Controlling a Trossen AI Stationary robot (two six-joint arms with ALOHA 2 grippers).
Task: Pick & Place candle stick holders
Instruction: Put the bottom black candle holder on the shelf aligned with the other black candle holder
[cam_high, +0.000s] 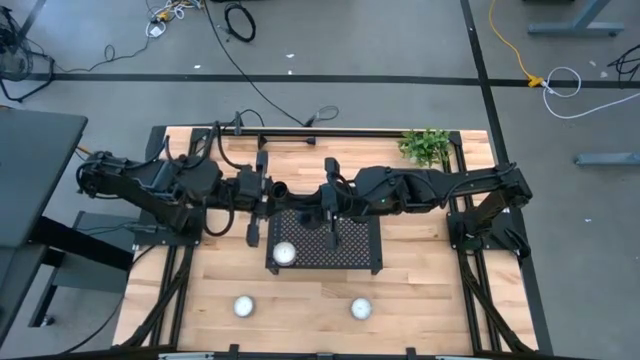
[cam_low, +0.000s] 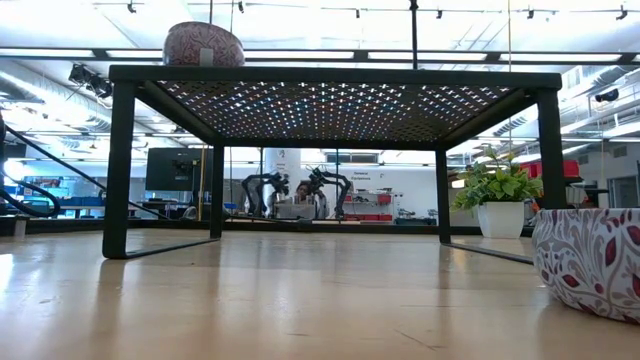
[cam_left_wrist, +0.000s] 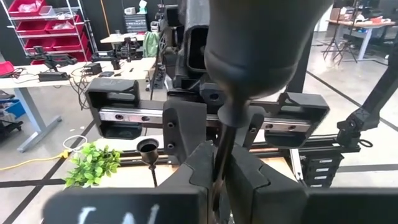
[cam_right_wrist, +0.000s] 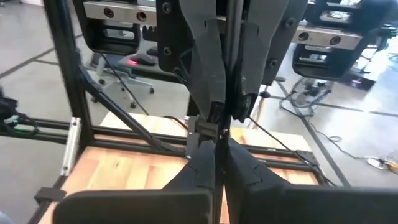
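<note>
While both arms reach in from their own sides, the grippers meet tip to tip above the back edge of the black perforated tray, at the middle of the wooden table; the left gripper has its fingers pressed onto the thin dark stem of a candle stick holder, held up in the air off the table; a broad dark rounded mass sits at the stem's upper end, close to the lens, identity not clear. The right gripper is likewise pressed together, with a thin dark rod rising from between its fingers toward the opposing gripper; cannot tell whether both pinch the same piece.

A second candle stick holder shows in the left wrist view as a small cup on a thin upright stem, near the right arm; its base is hidden.

One patterned round bowl sits on the tray's front left corner; two more rest on the table in front of it, well apart; a potted plant stands at the back right corner.
</note>
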